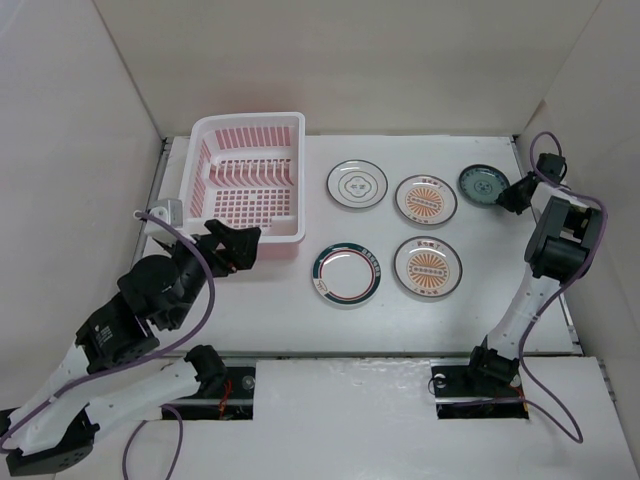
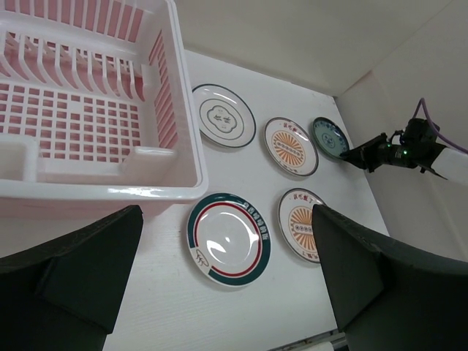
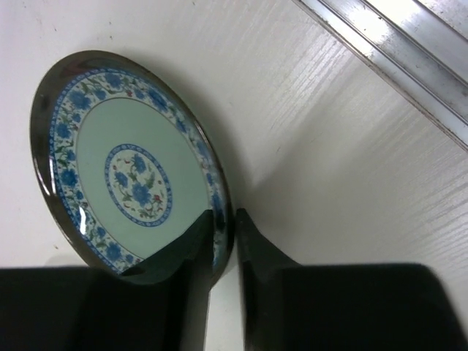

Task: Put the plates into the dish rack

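Observation:
The pink dish rack [image 1: 250, 122] stands at the back left and holds no plates; its near rim shows in the left wrist view [image 2: 110, 191]. Four plates lie flat: dark rings [image 1: 356, 185], two orange sunburst ones [image 1: 425, 199] [image 1: 427, 266], green rim [image 1: 348, 273]. My right gripper [image 1: 510, 195] is shut on the right rim of the small dark green plate [image 1: 483, 185], one finger on each side of the rim [image 3: 225, 216]; the plate [image 3: 124, 175] looks tilted up. My left gripper [image 1: 240, 245] is open and empty by the rack's near right corner, left of the green-rim plate [image 2: 228, 238].
White walls close in the back and both sides. A metal rail [image 3: 395, 66] runs along the table's right edge, just beyond the dark green plate. A small grey fitting [image 1: 165, 214] sits left of the rack.

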`<state>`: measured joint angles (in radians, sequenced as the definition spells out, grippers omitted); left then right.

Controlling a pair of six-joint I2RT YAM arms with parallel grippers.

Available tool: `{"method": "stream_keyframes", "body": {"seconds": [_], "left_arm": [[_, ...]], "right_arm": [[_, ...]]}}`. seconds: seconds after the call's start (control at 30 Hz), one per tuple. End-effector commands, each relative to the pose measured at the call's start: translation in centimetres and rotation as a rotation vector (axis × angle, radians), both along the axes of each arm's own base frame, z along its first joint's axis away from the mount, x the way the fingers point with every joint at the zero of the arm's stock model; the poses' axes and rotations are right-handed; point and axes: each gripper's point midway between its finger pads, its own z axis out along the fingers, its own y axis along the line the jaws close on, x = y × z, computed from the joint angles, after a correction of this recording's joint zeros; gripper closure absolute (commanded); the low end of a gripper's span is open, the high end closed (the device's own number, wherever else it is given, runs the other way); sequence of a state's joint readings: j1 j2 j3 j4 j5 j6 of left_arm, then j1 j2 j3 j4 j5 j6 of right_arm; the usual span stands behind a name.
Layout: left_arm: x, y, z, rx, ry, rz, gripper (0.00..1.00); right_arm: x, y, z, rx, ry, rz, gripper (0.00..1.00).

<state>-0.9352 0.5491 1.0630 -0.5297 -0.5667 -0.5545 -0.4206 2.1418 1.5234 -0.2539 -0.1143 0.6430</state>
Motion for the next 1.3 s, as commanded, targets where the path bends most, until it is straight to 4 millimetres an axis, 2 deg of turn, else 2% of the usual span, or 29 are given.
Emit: {"method": "stream_keyframes", "body": {"seconds": [0.0, 0.07, 0.1, 0.17, 0.43, 0.6, 0.7, 0.73, 0.8, 0.83, 0.87, 0.97, 1.0, 1.03, 1.07, 1.1, 1.13, 1.17, 1.2, 1.23, 1.27], "left_arm": [[-0.3, 1.3, 2.0, -0.036, -0.041, 0.030, 0.00], [-0.5, 1.6, 2.5, -0.050, -0.052, 0.030, 0.00], [-0.6, 1.6, 2.3, -0.042, -0.046, 0.030, 0.00], [-0.5, 1.8, 2.3, -0.041, -0.047, 0.039, 0.00], [-0.6, 1.8, 1.8, -0.025, -0.035, 0.039, 0.00], [-0.1, 1.1, 1.6, -0.002, -0.019, 0.039, 0.00], [0.2, 0.4, 1.5, -0.006, -0.011, 0.028, 0.00], [0.1, 0.2, 1.5, -0.007, -0.009, 0.016, 0.00], [0.3, -0.3, 2.0, -0.025, -0.021, 0.005, 0.00], [0.5, -0.8, 1.5, -0.015, -0.012, -0.004, 0.00], [0.7, -1.1, 1.5, -0.013, -0.011, -0.004, 0.00], [1.3, -2.2, 1.3, -0.010, -0.007, -0.013, 0.00], [1.4, -2.6, 0.7, 0.003, 0.005, -0.022, 0.00], [1.6, -2.9, 1.0, -0.009, -0.004, -0.023, 0.00], [2.0, -3.3, 0.8, -0.001, 0.002, -0.023, 0.00], [2.1, -3.8, 0.5, 0.001, 0.006, -0.033, 0.00], [2.4, -4.3, 0.8, -0.014, -0.006, -0.033, 0.00], [2.8, -4.8, 0.8, -0.014, -0.006, -0.033, 0.00], [3.1, -5.2, 1.0, -0.023, -0.013, -0.033, 0.00], [3.4, -5.7, 0.9, -0.029, -0.017, -0.033, 0.00], [4.0, -6.3, 1.7, -0.054, -0.050, -0.035, 0.00]], "right_arm": [[0.1, -0.5, -0.1, -0.003, 0.010, 0.007, 0.79], [0.1, -0.7, 0.1, -0.015, 0.015, 0.008, 0.85], [0.1, -0.7, -0.4, -0.011, 0.023, 0.008, 0.93], [-0.2, -0.5, -1.0, -0.002, 0.042, 0.008, 1.00], [0.6, -0.8, 0.3, 0.001, -0.002, -0.018, 1.00], [2.9, -0.2, 4.7, 0.039, -0.165, -0.014, 1.00], [4.2, 0.4, 8.0, 0.066, -0.267, 0.006, 1.00], [4.7, 0.4, 9.6, 0.065, -0.307, 0.011, 1.00], [5.0, 0.7, 12.1, 0.060, -0.358, 0.035, 1.00], [5.0, 0.7, 12.8, 0.061, -0.370, 0.031, 1.00], [5.1, 0.9, 14.9, 0.048, -0.419, 0.047, 1.00], [4.6, 1.2, 17.1, 0.036, -0.480, 0.043, 1.00], [4.2, 1.4, 19.0, 0.020, -0.514, 0.047, 1.00], [4.0, 1.3, 19.9, 0.007, -0.528, 0.041, 1.00], [3.7, 1.8, 20.0, 0.016, -0.539, 0.060, 1.00], [3.5, 2.3, 21.5, 0.010, -0.580, 0.085, 1.00], [3.4, 4.1, 22.3, 0.036, -0.605, 0.148, 1.00], [3.2, 4.6, 22.8, 0.043, -0.624, 0.176, 1.00], [3.1, 6.2, 22.6, 0.059, -0.627, 0.211, 1.00], [2.7, 7.2, 23.5, 0.023, -0.642, 0.250, 1.00], [2.9, 9.5, 24.2, 0.010, -0.653, 0.308, 1.00]]}}
